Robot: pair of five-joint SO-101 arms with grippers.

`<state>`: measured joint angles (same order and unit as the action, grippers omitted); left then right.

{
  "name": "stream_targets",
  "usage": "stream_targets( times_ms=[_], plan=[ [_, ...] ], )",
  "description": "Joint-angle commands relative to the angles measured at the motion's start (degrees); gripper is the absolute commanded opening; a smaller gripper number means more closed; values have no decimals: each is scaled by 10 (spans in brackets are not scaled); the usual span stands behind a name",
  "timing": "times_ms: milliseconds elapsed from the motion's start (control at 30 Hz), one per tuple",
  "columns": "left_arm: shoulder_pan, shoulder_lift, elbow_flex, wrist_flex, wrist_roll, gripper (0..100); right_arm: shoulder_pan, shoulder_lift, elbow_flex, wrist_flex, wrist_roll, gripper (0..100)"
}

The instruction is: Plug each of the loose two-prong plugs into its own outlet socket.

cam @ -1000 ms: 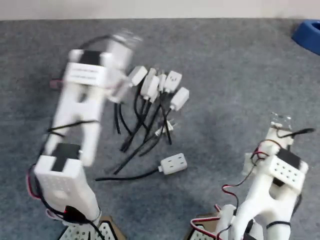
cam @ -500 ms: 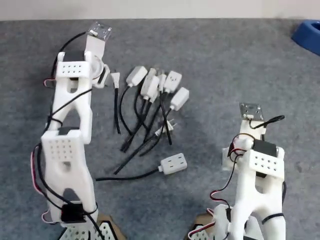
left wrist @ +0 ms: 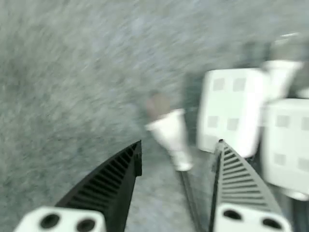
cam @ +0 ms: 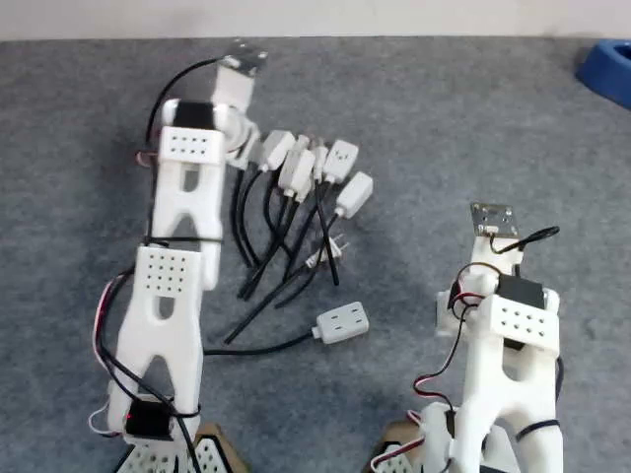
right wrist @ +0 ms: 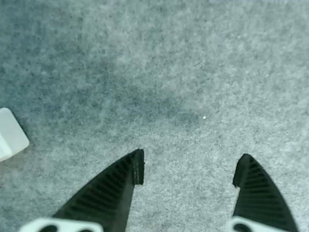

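Grey carpet [cam: 444, 128]; left end effector [left wrist: 178, 144] agape over white plug [left wrist: 169, 133], right end effector [right wrist: 191, 154] agape.

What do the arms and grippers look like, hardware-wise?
The left arm and right arm are built from white plastic links with grids of small holes, black servo blocks at the joints, and loose red and black wires. The left gripper and right gripper have black, ribbed, pointed fingers on white bases with round holes.

No text, number, label or sign can be read anywhere. The white outlet sockets [cam: 340, 322], the plugs [left wrist: 169, 133] and the arm housings [cam: 187, 148] show no legible print.
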<state>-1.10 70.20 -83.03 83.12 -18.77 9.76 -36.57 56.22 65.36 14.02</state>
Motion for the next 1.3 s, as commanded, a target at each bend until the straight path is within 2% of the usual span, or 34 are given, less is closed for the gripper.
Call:
stream_targets(
  times_ms=[0, 267, 567, 767, 1067, 1267],
  plan=[
    [33, -8, -64, 62, 5, 256, -4, -14, 7, 1, -3, 296],
    [29, 19, -35, 66, 27, 254, -4, -15, 20, 1, -3, 296],
    [-11, 48, -36, 13, 28, 255, -5, -15, 33, 1, -2, 296],
    [-21, 19, -46, 11, 28, 255, -30, -15, 35, 1, -2, 296],
    [-19, 2, -51, 11, 29, 255, -32, -15, 35, 1, -2, 296],
    [-21, -59, -51, 27, 29, 255, -47, -15, 36, 0, -3, 296]
  ],
)
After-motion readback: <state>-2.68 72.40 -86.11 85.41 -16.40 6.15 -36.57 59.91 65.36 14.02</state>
